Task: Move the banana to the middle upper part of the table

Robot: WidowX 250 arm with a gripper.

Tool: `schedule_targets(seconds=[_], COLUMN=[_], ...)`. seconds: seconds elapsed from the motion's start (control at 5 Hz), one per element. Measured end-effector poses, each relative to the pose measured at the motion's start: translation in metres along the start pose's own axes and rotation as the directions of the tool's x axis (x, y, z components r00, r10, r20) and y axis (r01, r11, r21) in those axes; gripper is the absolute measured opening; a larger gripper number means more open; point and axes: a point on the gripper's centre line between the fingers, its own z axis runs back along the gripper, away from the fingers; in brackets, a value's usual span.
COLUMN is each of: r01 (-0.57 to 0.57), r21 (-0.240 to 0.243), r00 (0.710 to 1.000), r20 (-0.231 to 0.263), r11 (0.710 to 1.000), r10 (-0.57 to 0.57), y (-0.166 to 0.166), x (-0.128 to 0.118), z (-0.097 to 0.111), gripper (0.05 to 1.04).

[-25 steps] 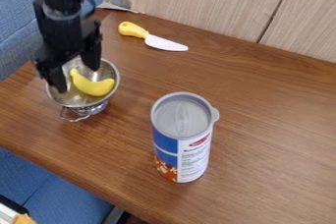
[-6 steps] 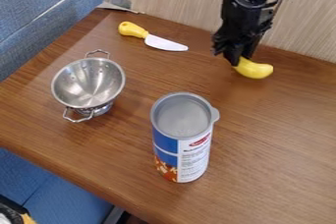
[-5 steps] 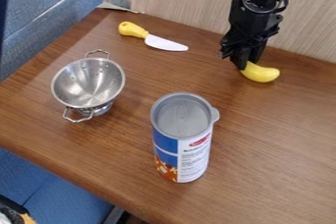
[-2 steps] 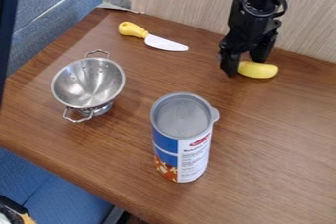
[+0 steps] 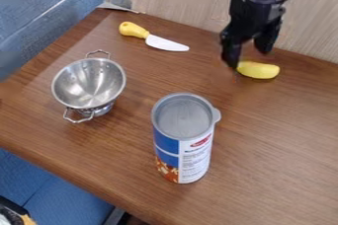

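The gripper has parted its fingers and risen slightly, leaving the banana released on the table just beneath it, so placement appears complete and only retraction remains.

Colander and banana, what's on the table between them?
In the camera view, only bare tabletop lies between the colander and the banana; the can stands nearer the camera.

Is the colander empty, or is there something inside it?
Empty: the colander shows bare metal inside down to its bottom, and the banana lies on the table.
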Motion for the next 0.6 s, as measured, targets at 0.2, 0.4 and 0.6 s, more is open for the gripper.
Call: schedule_targets(seconds=[0.2,0.4,0.6], r01=[-0.029,-0.019,-0.019], r21=[-0.040,-0.036,-0.035], r00=[0.999,0.998,0.997], r20=[0.015,0.066,0.068], r11=[0.999,0.999,0.999], r10=[0.030,0.021,0.022], y=[0.011,0.026,0.027], x=[0.014,0.020,0.021], z=[0.026,0.039,0.039], gripper=[1.001,1.001,1.001])
